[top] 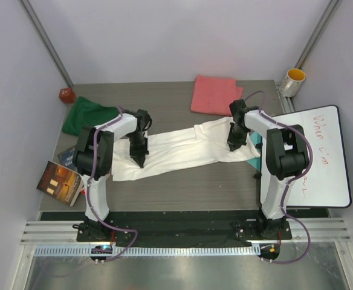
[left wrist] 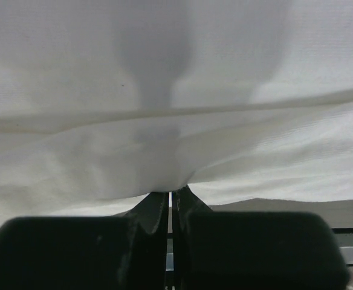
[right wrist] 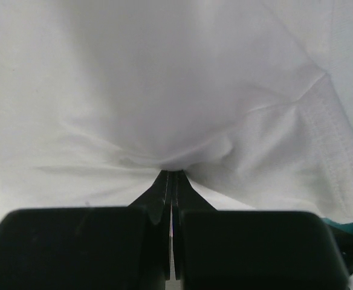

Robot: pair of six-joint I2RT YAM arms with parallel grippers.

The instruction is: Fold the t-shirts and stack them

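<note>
left gripper [top: 141,162], right gripper [top: 232,148] — both pinch one white t-shirt [top: 182,150]; one green t-shirt [top: 86,115], one pink t-shirt [top: 214,95]

A grey wood-grain table [top: 182,187] fills the middle of the top view. At its back left corner sits a small red object [top: 66,95], too small to identify. Over the left edge lies a glossy book [top: 60,182] with an orange-brown cover, and a dark blue book [top: 68,156] lies just behind it. A mug [top: 292,82], yellow inside, stands at the back right corner. A whiteboard [top: 321,157] with red scribbles lies along the right side. A teal sheet [top: 256,140] shows near its left edge.
</note>
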